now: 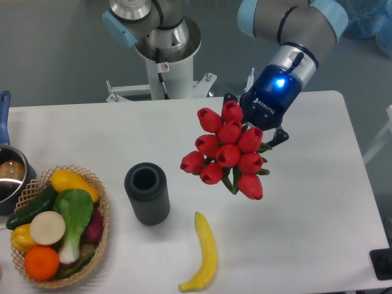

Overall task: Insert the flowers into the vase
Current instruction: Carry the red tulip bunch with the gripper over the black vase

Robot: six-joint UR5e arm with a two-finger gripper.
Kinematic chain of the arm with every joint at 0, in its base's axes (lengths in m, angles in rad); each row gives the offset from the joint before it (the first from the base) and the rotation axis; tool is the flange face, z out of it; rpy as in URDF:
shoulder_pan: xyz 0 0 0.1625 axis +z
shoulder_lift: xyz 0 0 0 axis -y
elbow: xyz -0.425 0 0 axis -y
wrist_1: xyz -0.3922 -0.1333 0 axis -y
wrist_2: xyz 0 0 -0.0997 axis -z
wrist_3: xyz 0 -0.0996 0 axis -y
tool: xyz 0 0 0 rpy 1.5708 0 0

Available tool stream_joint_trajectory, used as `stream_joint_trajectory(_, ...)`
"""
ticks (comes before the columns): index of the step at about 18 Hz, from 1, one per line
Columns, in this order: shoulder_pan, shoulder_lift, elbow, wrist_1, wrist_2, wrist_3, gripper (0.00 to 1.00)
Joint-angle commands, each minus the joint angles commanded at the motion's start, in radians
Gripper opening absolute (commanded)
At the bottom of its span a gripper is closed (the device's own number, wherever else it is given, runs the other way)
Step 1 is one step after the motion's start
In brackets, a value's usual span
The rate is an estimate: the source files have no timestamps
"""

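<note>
Flowers [228, 150]: bunch of about ten red tulip heads, tightly clustered, glossy, a few green leaves showing at the lower right edge. Stems not visible from this angle; blooms face the camera. The bunch is off the surface [318, 202], held up over its right-centre area, right of and apart from the vase [147, 193].

Gripper [260, 131]: blue-lit wrist body sits directly behind the bunch; one dark part shows at the right edge of the blooms. Fingers mostly hidden by the tulips, so I cannot tell how they stand.

Vase: dark grey ribbed cylinder, upright, round mouth open.

Also on the surface: yellow banana [204, 254] in front of the vase, woven basket [101, 239] of vegetables at left, pot [9, 177] at far left edge.
</note>
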Motion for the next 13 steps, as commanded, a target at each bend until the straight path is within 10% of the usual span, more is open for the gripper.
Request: stream_joint_trajectory(13, 0.005, -0.005, -0.020, 0.035, -0.112, 0.005, 0.33)
